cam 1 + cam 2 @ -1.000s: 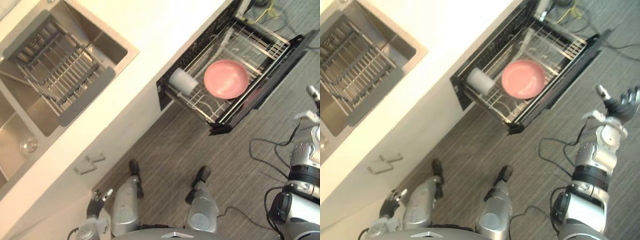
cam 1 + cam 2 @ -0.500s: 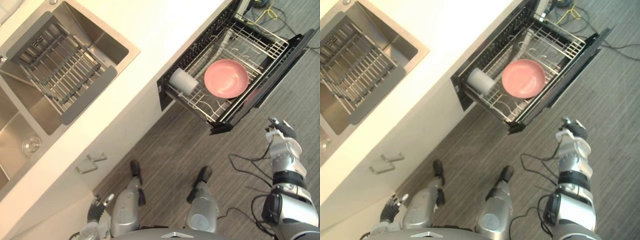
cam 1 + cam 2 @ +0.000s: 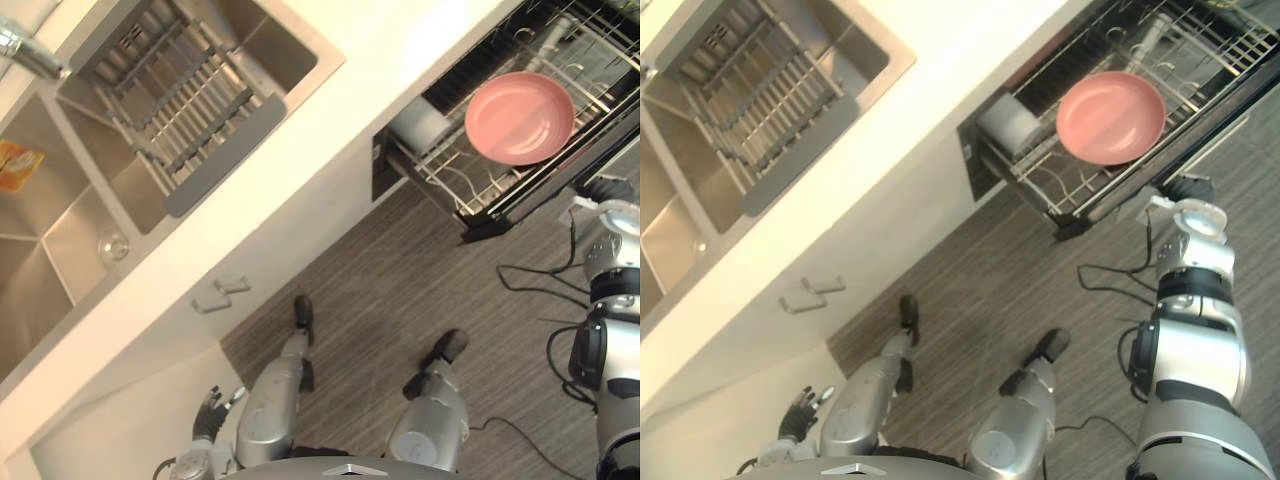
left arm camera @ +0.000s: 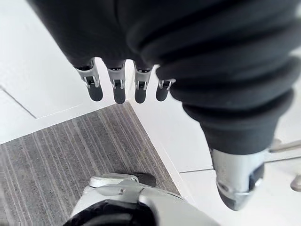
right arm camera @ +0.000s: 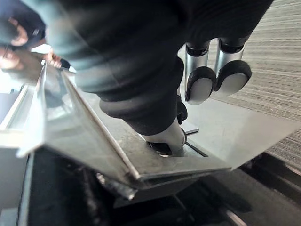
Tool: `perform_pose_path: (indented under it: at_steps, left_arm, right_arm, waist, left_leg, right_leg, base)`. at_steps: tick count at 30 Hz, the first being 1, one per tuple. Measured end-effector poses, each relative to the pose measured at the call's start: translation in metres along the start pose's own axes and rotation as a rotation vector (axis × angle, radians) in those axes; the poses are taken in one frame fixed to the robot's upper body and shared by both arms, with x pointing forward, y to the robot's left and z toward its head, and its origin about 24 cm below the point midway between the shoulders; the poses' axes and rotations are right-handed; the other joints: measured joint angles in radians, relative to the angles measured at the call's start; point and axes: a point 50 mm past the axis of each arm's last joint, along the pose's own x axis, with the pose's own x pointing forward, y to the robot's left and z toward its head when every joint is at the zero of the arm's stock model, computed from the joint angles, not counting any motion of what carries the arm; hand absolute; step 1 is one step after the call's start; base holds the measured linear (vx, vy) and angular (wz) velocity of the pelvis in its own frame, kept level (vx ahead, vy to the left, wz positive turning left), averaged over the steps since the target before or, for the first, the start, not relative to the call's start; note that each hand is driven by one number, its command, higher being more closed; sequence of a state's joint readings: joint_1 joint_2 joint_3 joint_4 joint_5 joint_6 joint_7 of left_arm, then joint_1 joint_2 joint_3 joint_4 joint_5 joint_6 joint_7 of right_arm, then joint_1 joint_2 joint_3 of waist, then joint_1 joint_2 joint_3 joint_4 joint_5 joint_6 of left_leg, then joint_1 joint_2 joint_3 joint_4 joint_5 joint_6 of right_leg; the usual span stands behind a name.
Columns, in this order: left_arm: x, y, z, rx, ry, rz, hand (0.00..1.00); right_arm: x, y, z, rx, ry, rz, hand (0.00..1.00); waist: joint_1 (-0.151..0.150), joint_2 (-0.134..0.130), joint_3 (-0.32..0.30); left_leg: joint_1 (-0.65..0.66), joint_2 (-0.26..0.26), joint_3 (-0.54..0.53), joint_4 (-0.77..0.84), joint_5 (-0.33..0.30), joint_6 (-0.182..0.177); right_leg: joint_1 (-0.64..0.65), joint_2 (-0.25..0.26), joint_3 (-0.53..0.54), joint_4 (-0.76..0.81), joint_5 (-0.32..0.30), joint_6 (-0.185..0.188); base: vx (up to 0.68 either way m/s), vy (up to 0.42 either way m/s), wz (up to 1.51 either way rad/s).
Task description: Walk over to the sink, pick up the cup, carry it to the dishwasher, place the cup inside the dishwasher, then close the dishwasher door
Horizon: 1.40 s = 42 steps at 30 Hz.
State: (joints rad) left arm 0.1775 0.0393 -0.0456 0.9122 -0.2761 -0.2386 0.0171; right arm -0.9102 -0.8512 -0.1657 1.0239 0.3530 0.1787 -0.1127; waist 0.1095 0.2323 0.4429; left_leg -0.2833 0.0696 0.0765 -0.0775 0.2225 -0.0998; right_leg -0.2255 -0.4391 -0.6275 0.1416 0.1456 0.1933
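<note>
Kitchen: grey striped floor [image 3: 400, 280], with a white counter [image 3: 300, 150] running diagonally across it and the dishwasher open under the counter's far end.

Right hand [image 3: 1188, 190]: sits at the free outer edge of the open dishwasher door [image 5: 225, 136]. In the wrist view the thumb [image 5: 164, 139] tip is set against the door's steel outer face near a corner. The fingers [image 5: 201, 88] are curled closed at the door's edge, with nothing gripped. I read this as closed-hand contact, not a grasp.

Outward from the hand:
- First comes the door edge, then the wire rack [image 3: 448, 182], then the pink plate [image 3: 520, 118] lying in the rack.
- The cup [image 3: 420, 124] is a pale cylinder on its side in the rack. It lies just beside the pink plate on the plate's counter side, close under the counter front.
- The cup is therefore already in the dishwasher, and neither hand carries it.

Key relation: the door's long edge runs crosswise to the right forearm, and the cabinet opening lies beyond the pink plate from the hand.

Judgement: closing means driving that edge toward the plate. The rack stands pulled out behind the door like a drawer, so the two slide in together.

Left hand [image 3: 208, 412]: fingers straight and empty, hanging low by the cabinet front, well apart from the pink plate. The right hand is much the nearer. The sink [image 3: 60, 230] is also well apart from the plate.
</note>
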Motion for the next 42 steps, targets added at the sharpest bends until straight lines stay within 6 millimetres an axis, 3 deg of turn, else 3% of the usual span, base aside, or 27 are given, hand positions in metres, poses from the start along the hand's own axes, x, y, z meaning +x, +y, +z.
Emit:
perform_pose_path:
  at_steps: [3,7,8,10,11,13,16,21,25,29,31,33,34,36,37,39,42]
  left_arm:
    - [-0.001,-0.007,-0.003,-0.003,0.012,-0.031,0.00]
    - [-0.001,-0.011,-0.004,0.011,0.018,-0.060,0.00]
    - [-0.001,-0.012,-0.004,0.016,0.017,-0.064,0.00]
    - [0.000,-0.013,-0.003,0.023,0.012,-0.070,0.00]
    - [0.001,-0.014,0.000,0.026,0.004,-0.074,0.00]
    - [0.002,-0.017,0.003,0.032,-0.005,-0.088,0.00]
    - [0.003,-0.018,0.006,0.024,-0.015,-0.107,0.00]
    - [0.004,-0.020,0.016,-0.015,-0.065,-0.144,0.00]
    - [0.005,-0.022,0.025,-0.045,-0.113,-0.154,0.00]
    - [0.006,-0.018,0.034,-0.083,-0.154,-0.137,0.00]
    - [0.006,-0.013,0.035,-0.102,-0.161,-0.114,0.00]
    - [0.004,0.001,0.033,-0.130,-0.169,-0.061,0.00]
    - [0.003,0.005,0.032,-0.136,-0.171,-0.046,0.00]
    - [0.001,0.017,0.033,-0.163,-0.193,0.000,0.00]
    - [0.001,0.019,0.033,-0.168,-0.197,0.010,0.00]
    - [-0.001,0.027,0.034,-0.161,-0.212,0.035,0.00]
    - [-0.002,0.036,0.032,-0.140,-0.204,0.067,0.00]
  right_arm:
    - [0.003,-0.004,0.025,-0.138,-0.033,-0.062,1.00]
    - [0.003,-0.001,0.049,-0.274,-0.085,-0.126,1.00]
    - [0.002,0.007,0.057,-0.305,-0.108,-0.125,1.00]
    - [0.001,0.024,0.071,-0.331,-0.149,-0.120,1.00]
    - [-0.001,0.034,0.081,-0.346,-0.180,-0.111,0.00]
    - [-0.002,0.044,0.081,-0.385,-0.176,-0.102,0.00]
    - [-0.001,0.054,0.075,-0.471,-0.154,-0.083,0.00]
    - [-0.002,0.063,0.071,-0.533,-0.151,-0.033,0.00]
    - [-0.002,0.064,0.065,-0.485,-0.136,0.017,0.00]
    - [-0.010,0.067,0.025,-0.116,-0.146,0.198,0.00]
    - [-0.021,0.072,-0.012,0.061,-0.119,0.286,0.00]
    - [-0.048,0.081,-0.096,0.224,0.036,0.351,0.00]
    - [-0.058,0.083,-0.119,0.260,0.094,0.352,0.00]
    - [-0.102,0.082,-0.203,0.348,0.338,0.310,0.00]
    - [-0.113,0.080,-0.221,0.361,0.395,0.291,0.00]
    - [-0.157,0.070,-0.274,0.395,0.559,0.232,0.00]
    - [-0.191,0.062,-0.303,0.344,0.631,0.210,0.00]
  waist:
    - [0.053,0.022,0.003]
    - [0.103,0.027,0.002]
    - [0.120,0.027,0.002]
    - [0.126,0.030,0.000]
    - [0.141,0.031,0.000]
    - [0.164,0.031,0.000]
    - [0.169,0.031,0.000]
    - [0.166,0.031,0.001]
    - [0.161,0.031,0.002]
    - [0.130,0.010,0.014]
    - [0.106,-0.015,0.028]
    - [0.083,-0.073,0.021]
    - [0.077,-0.088,0.020]
    - [0.057,-0.141,0.018]
    - [0.052,-0.151,0.020]
    - [0.048,-0.193,0.004]
    - [0.042,-0.236,-0.030]
  left_leg:
    - [-0.039,-0.002,-0.072,0.000,0.018,-0.011]
    - [-0.068,0.001,-0.112,0.000,0.035,-0.012]
    - [-0.069,0.001,-0.117,0.000,0.038,-0.010]
    - [-0.079,0.003,-0.133,0.000,0.042,-0.012]
    - [-0.086,0.005,-0.137,0.000,0.045,-0.014]
    - [-0.089,0.008,-0.145,0.000,0.046,-0.014]
    - [-0.102,0.008,-0.157,0.000,0.051,-0.015]
    - [-0.089,0.014,-0.150,0.001,0.053,-0.016]
    - [-0.060,0.021,-0.134,0.001,0.050,-0.019]
    - [-0.005,0.032,-0.133,0.000,0.037,-0.025]
    - [0.018,0.033,-0.132,0.000,0.031,-0.025]
    - [0.026,0.034,-0.131,0.000,0.022,-0.027]
    - [0.026,0.034,-0.131,0.000,0.020,-0.027]
    - [0.033,0.034,-0.131,0.000,0.016,-0.027]
    - [0.039,0.033,-0.131,0.000,0.014,-0.028]
    - [0.056,0.034,-0.127,0.000,0.006,-0.030]
    - [0.067,0.034,-0.125,0.000,-0.008,-0.031]
  right_leg:
    - [-0.001,-0.017,-0.066,0.062,-0.036,-0.005]
    - [-0.004,-0.017,-0.105,0.087,-0.050,-0.010]
    - [-0.002,-0.017,-0.110,0.089,-0.053,-0.011]
    - [0.000,-0.016,-0.127,0.093,-0.058,-0.010]
    - [-0.003,-0.014,-0.132,0.095,-0.060,-0.012]
    - [0.000,-0.014,-0.141,0.098,-0.064,-0.010]
    - [-0.001,-0.014,-0.155,0.101,-0.067,-0.010]
    - [0.004,-0.011,-0.148,0.099,-0.067,-0.010]
    - [0.029,-0.003,-0.142,0.090,-0.067,-0.011]
    - [0.094,0.016,-0.151,0.070,-0.071,-0.011]
    - [0.123,0.021,-0.153,0.060,-0.073,-0.009]
    - [0.137,0.029,-0.154,0.049,-0.075,-0.005]
    - [0.138,0.030,-0.153,0.048,-0.076,-0.004]
    - [0.150,0.033,-0.150,0.040,-0.075,0.000]
    - [0.157,0.034,-0.150,0.035,-0.075,0.001]
    - [0.181,0.046,-0.148,0.009,-0.071,-0.003]
    - [0.195,0.054,-0.146,-0.008,-0.070,-0.006]
  base:
    - [-0.10,-0.060,0.53]
    - [-0.06,-0.079,0.30]
    - [-0.02,-0.088,0.10]
    - [-0.02,-0.090,0.16]
    - [-0.02,-0.091,0.16]
    - [-0.02,-0.101,0.14]
    - [-0.01,-0.081,0.11]
    - [-0.02,-0.077,-0.05]
    - [-0.03,-0.064,-0.07]
    - [-0.05,-0.069,-0.02]
    - [-0.04,-0.060,0.00]
    - [-0.02,-0.068,0.01]
    - [0.00,-0.069,0.04]
    - [0.01,-0.059,0.03]
    - [0.00,-0.051,-0.02]
    - [-0.02,-0.050,-0.05]
    - [-0.04,-0.039,-0.03]
